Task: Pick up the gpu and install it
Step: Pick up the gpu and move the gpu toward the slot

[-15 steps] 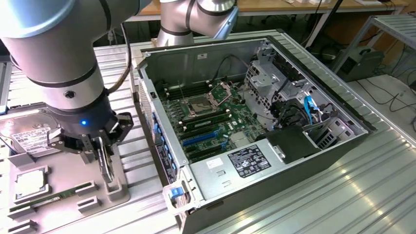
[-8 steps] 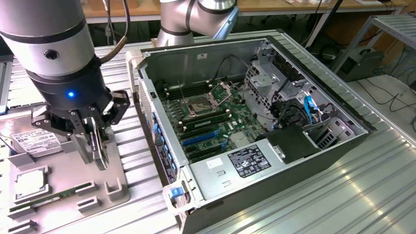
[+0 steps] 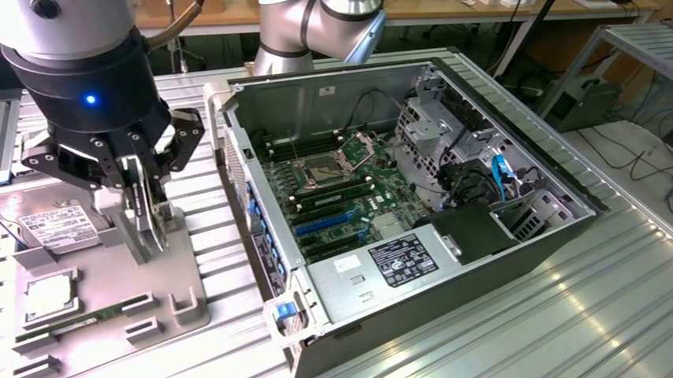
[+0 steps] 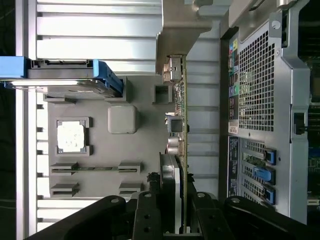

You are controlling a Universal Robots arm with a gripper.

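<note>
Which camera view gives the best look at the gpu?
The wrist view: the gpu shows edge-on, with its fan and end bracket visible. In the exterior view the gripper covers most of it.

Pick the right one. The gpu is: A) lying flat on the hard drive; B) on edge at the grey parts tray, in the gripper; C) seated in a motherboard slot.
B: the gpu stands on edge over the grey parts tray, the gripper closed on it, outside the computer case.

1 gpu (image 4: pixel 169 185) — 1 HDD (image 3: pixel 58 224) — 1 CPU (image 4: pixel 70 136)
</note>
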